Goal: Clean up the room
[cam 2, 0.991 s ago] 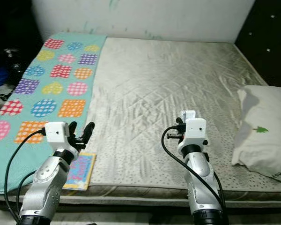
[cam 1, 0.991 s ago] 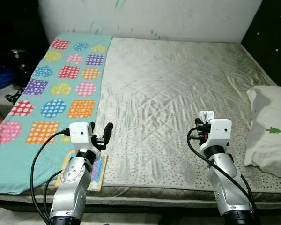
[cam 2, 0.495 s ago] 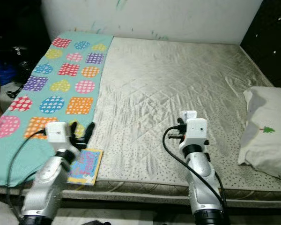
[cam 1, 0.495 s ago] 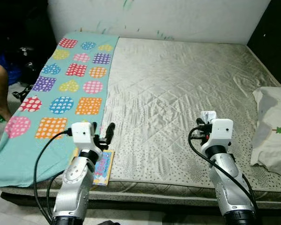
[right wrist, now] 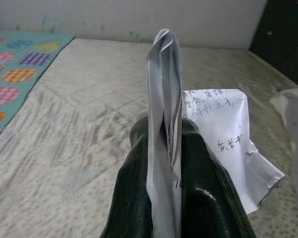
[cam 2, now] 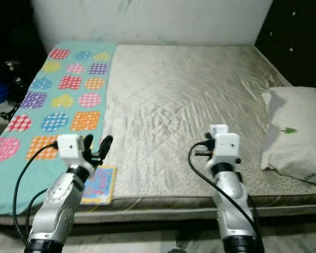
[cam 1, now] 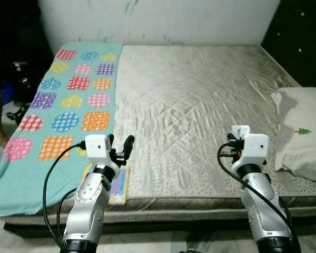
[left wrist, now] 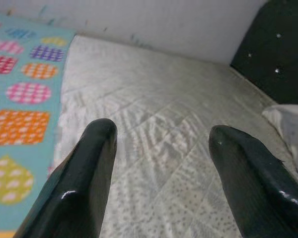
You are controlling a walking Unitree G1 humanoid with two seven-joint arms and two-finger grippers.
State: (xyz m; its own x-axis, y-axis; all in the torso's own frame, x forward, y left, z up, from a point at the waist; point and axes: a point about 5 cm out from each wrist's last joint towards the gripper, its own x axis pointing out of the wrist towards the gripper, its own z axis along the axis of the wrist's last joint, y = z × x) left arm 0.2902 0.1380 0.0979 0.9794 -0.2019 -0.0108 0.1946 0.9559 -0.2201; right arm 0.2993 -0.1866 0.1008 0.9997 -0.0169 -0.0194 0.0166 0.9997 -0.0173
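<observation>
Right hand (right wrist: 166, 144): clenched on a folded paper (right wrist: 164, 99), which stands up between its fingers, over the bed (cam 1: 200, 95).
Left hand (left wrist: 161, 144): released, fingers apart.
Book (cam 1: 117, 184): just under the left hand, at the bed's edge.
Pillow (cam 1: 300, 132): well right of the right hand.

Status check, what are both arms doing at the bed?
Right gripper shut on folded paper, over the mattress. Left gripper open, empty, near the colourful booklet. Nothing in the way.
</observation>
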